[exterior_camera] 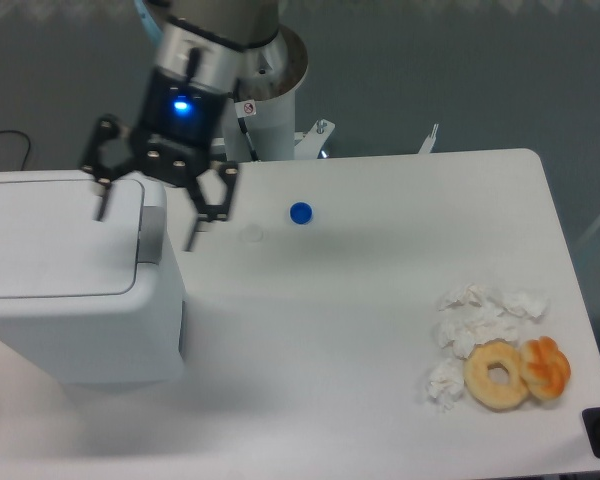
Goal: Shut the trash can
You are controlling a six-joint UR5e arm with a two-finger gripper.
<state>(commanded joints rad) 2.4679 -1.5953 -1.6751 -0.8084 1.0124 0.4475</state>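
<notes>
White tabletop, grey floor behind. The trash can (65, 285) sits at the table's 9 o'clock edge, lid lying flat and apparently down, grey latch tab (152, 232) on its 3 o'clock side. The gripper (146, 220) hangs with fingers spread wide and holding nothing, straddling that tab: one fingertip over the lid, the other off the can's side. The lid thus lies toward 8 o'clock from the claw. Judgement: only a downward press remains, if any.

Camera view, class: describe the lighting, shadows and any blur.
Camera view: soft, even overhead light; a faint shadow beside the trash can on the table; white lid slightly washed out; the pincer and crumpled tissues look mildly soft.
</notes>
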